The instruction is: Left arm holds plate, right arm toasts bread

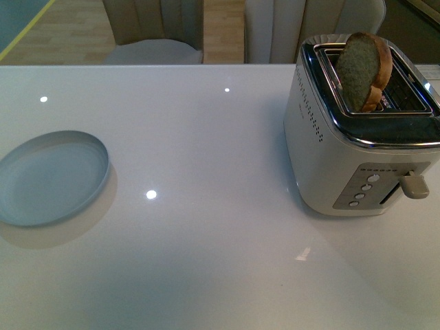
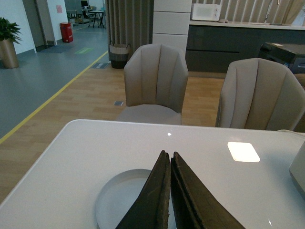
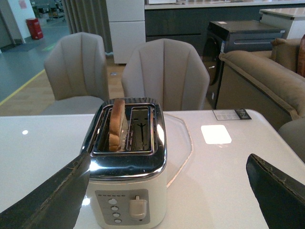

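Bread (image 1: 364,69) stands proud of the toaster (image 1: 357,148) upper right, soft and crumbly, best pinched at its crust; right gripper (image 3: 167,191) spread wide, left gripper (image 2: 169,195) pressed together above the slick plate (image 1: 51,177).

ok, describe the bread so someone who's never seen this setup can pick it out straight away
Find the white table, then the white and chrome toaster on its right side. The bread is the tan, brown-crusted slice standing upright in one toaster slot, its rounded top poking well above the rim. The neighbouring slot is empty, and the pale blue plate far left carries nothing.
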You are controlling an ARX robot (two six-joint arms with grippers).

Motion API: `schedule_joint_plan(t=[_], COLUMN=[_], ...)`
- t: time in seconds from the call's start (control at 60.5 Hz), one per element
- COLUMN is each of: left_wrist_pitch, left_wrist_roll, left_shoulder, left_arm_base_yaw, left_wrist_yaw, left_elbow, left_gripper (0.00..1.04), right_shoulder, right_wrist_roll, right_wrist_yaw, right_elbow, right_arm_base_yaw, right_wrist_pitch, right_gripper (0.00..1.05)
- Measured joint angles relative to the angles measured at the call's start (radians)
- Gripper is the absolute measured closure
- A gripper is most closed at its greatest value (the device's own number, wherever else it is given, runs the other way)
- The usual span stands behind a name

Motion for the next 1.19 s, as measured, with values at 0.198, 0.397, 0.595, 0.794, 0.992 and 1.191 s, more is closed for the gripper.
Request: schedule_joint_plan(t=[0.198, 0.397, 0.595, 0.794, 0.992, 1.191], left_wrist_pitch=[0.000, 0.000, 0.000, 0.000, 0.000, 0.000], left_wrist_roll=[0.000, 0.000, 0.000, 0.002, 0.002, 0.002], left_shoulder=[0.000, 0.000, 0.000, 0.000, 0.000, 0.000], left_arm_base_yaw=[0.000, 0.000, 0.000, 0.000, 0.000, 0.000], left_wrist_yaw=[0.000, 0.000, 0.000, 0.000, 0.000, 0.000], left_elbow=[0.000, 0.000, 0.000, 0.000, 0.000, 0.000], left_gripper=[0.93, 0.55, 0.18, 0.07, 0.07, 0.07], right_shoulder=[0.000, 0.000, 0.000, 0.000, 0.000, 0.000], right_wrist_roll=[0.000, 0.000, 0.000, 0.000, 0.000, 0.000], right_wrist_yaw=[0.000, 0.000, 0.000, 0.000, 0.000, 0.000], right_elbow=[0.000, 0.000, 0.000, 0.000, 0.000, 0.000], right_arm_base_yaw=[0.000, 0.000, 0.000, 0.000, 0.000, 0.000], right_wrist_pitch=[0.000, 0.000, 0.000, 0.000, 0.000, 0.000], right_gripper=[0.09, 0.09, 0.09, 0.09, 0.09, 0.09])
